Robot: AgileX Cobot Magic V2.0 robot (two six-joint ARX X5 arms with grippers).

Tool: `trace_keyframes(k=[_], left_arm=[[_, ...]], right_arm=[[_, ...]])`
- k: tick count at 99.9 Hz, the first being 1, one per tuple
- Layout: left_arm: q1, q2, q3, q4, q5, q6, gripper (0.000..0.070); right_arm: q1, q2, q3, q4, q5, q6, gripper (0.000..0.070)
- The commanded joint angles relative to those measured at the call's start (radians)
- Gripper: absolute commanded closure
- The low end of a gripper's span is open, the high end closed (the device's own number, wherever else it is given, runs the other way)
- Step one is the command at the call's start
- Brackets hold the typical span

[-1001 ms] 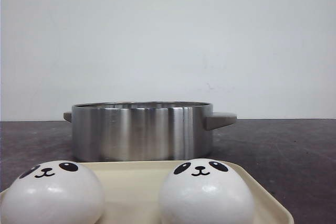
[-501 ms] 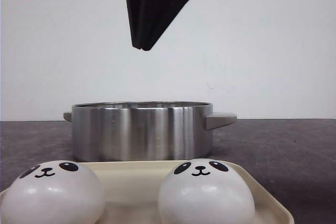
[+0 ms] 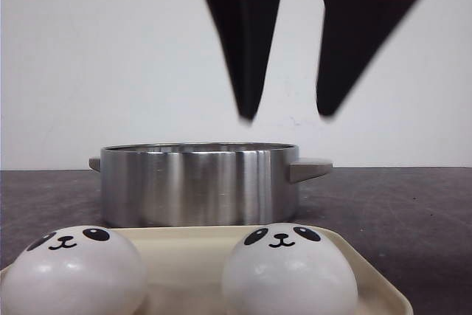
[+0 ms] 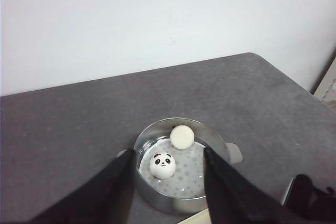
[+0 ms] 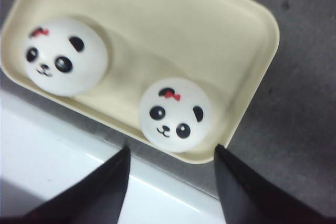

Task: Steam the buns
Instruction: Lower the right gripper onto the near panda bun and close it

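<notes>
Two panda buns lie on the cream tray [image 3: 193, 247]: one on the left [image 3: 72, 271], one on the right [image 3: 289, 271]. My right gripper [image 3: 288, 114] hangs open and empty above the right bun. In the right wrist view its tips [image 5: 171, 147] straddle that bun [image 5: 176, 114], with the other bun [image 5: 65, 56] further along the tray [image 5: 173, 19]. My left gripper [image 4: 168, 150] is open and empty, high above the steel pot [image 4: 157, 195]. Inside the pot are a face-up panda bun [image 4: 163, 165] and a second bun [image 4: 182, 137] showing its plain underside by the wall.
The steel pot [image 3: 199, 186] stands just behind the tray on the dark grey table [image 3: 398, 204], its handle [image 3: 310, 169] sticking out to the right. A white ledge [image 5: 63, 177] runs along the table's near edge. A plain white wall is behind.
The right gripper has come down into the front view over the last second, and its fingers now show spread apart. Buns, tray and pot have not moved.
</notes>
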Motion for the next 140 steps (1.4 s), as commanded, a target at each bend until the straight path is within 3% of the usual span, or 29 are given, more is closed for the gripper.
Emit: trace_keyframes(k=[1, 36, 67, 85, 140], left_arm=[[-0.009, 0.011, 0.013, 0.005, 0.0, 0.009, 0.0472], [-0.011, 0.011, 0.006, -0.004, 0.0, 0.009, 0.0472], [-0.011, 0.011, -0.034, 0.008, 0.0, 0.008, 0.0472], [-0.011, 0.011, -0.059, 0.014, 0.0, 0.005, 0.0471], [-0.011, 0.011, -0.061, 0.032, 0.0, 0.005, 0.0471]], right_arm=[[0.016, 0.011, -0.039, 0.055, -0.031, 0.033, 0.0207], [0.008, 0.011, -0.191, 0.266, -0.067, 0.075, 0.0196], [-0.071, 0.013, -0.192, 0.272, -0.016, 0.023, 0.0197], [-0.107, 0.014, -0.192, 0.314, -0.078, -0.001, 0.0197], [-0.115, 0.121, -0.192, 0.343, -0.124, -0.004, 0.0197]])
